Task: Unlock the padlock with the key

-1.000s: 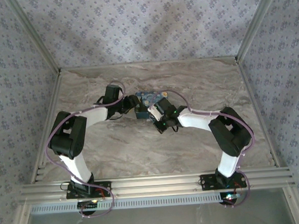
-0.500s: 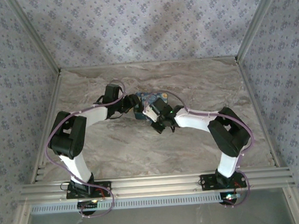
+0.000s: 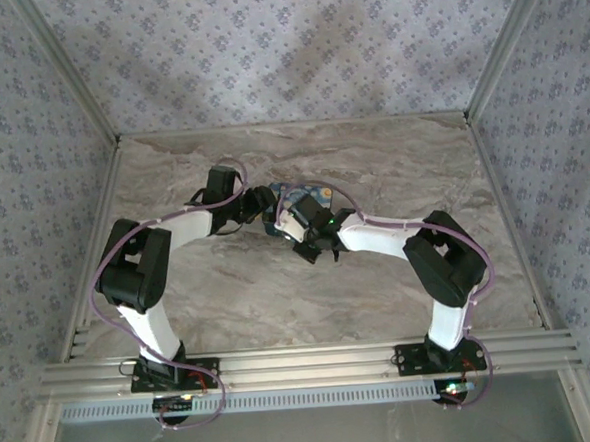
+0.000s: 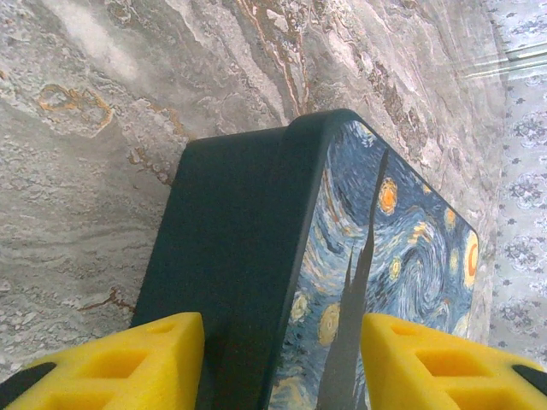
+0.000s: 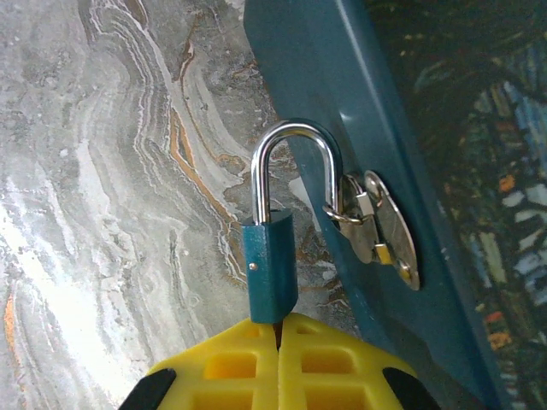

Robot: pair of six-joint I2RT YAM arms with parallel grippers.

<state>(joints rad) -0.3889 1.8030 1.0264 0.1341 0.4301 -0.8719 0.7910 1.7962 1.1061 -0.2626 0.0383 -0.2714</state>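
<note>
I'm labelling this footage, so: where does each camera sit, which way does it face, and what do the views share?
Top external: above and behind the robot, looking down on the table; left gripper and right gripper meet at the box.
Left wrist: on the left arm, looking along its yellow fingers at the box.
Right wrist: on the right arm, past shut fingers at the padlock.
Shared: the box.

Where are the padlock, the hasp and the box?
padlock (image 5: 269, 266), right wrist view, blue body.
hasp (image 5: 386, 229), right wrist view, metal plate.
box (image 4: 231, 256), left wrist view, dark side wall.
</note>
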